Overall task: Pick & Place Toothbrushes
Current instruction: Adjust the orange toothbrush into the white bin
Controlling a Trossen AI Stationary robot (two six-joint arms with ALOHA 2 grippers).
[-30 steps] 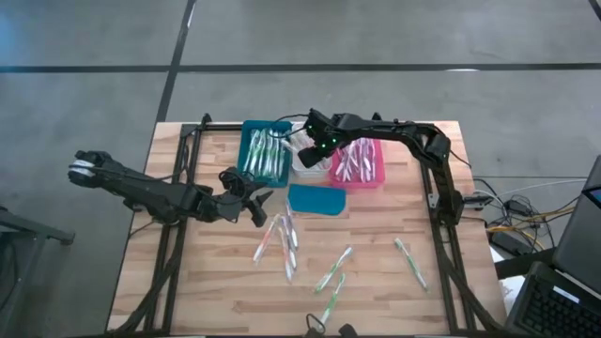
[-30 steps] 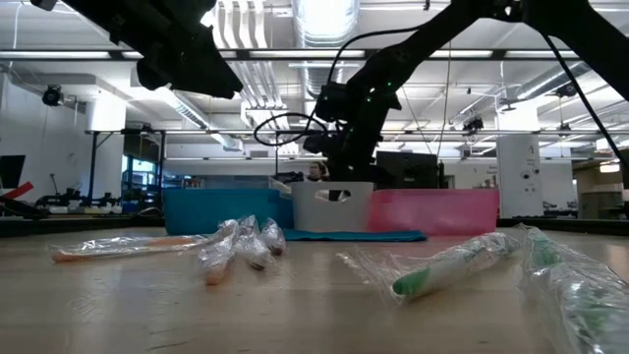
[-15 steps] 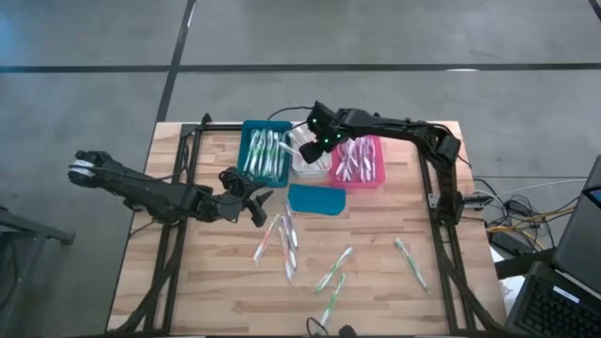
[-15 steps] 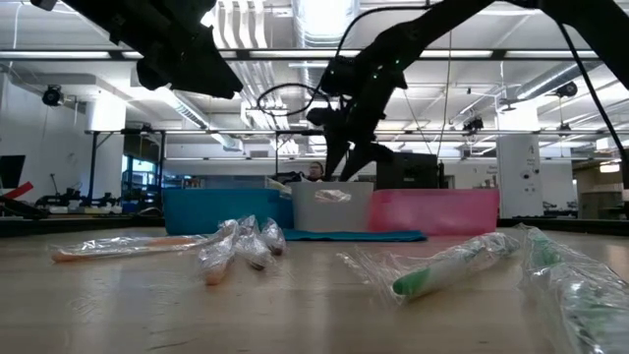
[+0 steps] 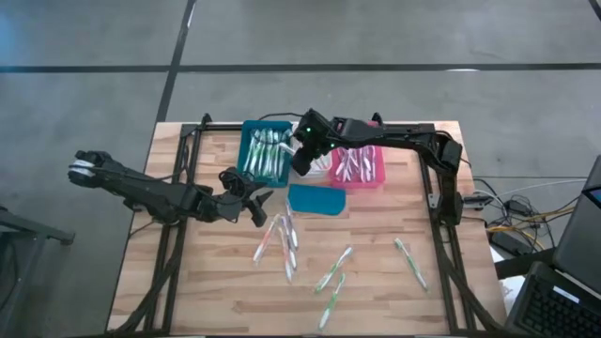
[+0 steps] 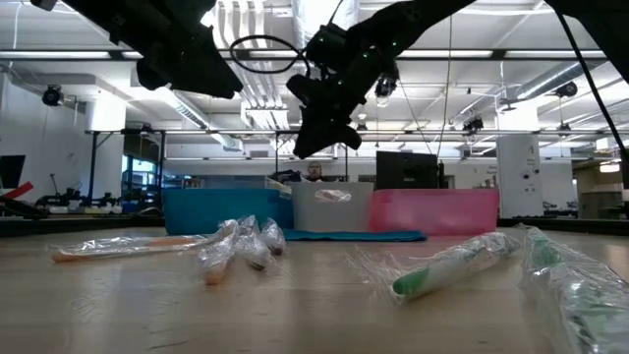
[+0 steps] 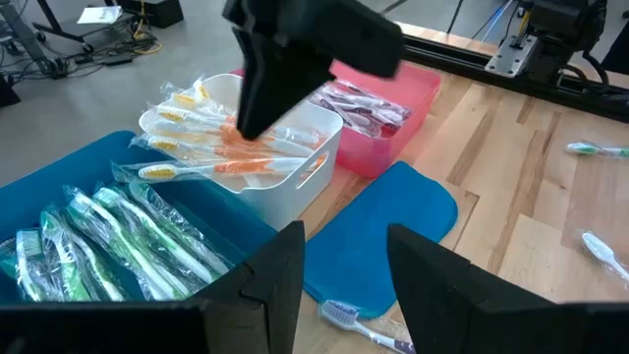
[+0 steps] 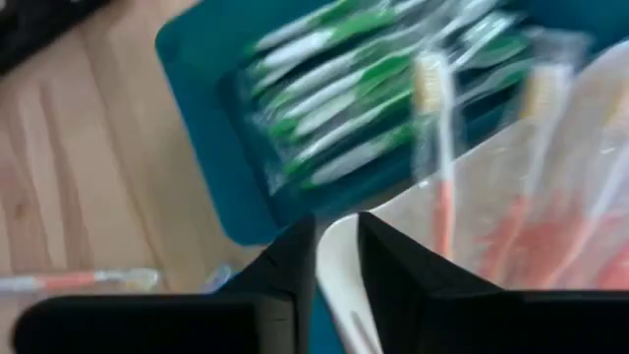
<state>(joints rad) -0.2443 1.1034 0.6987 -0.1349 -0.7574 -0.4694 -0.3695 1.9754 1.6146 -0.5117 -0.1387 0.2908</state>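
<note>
The right gripper (image 5: 302, 158) hangs above the row of bins at the far edge of the worktop (image 5: 394, 291), over the seam between the blue bin (image 5: 248, 160) and the white bin (image 7: 313, 147). Its fingers stand a narrow gap apart with nothing between them. The left gripper (image 5: 255, 200) waits higher up, near the left-middle of the worktop, fingers apart and empty, pointing toward the bins.

The loose toothbrushes (image 5: 286, 242) lie on the bare wood toward the near edge, well apart from the right gripper and on the near side of a flat teal pad (image 5: 315, 199). One cluster lies just beside the left gripper, with long axes running roughly from far edge to near edge. A second pair (image 5: 332, 274) lies farther toward the near edge, slanted. A single one (image 5: 410, 261) lies toward the right edge. The left gripper is nearer the cluster; the single one looks nearer the right arm's side.

Sorted brushes already fill the bins: green ones in the blue bin, orange ones in the white, pink ones in the pink bin (image 5: 377, 178).

The worktop is pale wooden planking inside a black frame. The brushes are in clear wrappers that may slip. Beyond is a large workshop with ceiling lights and grey concrete floor.
</note>
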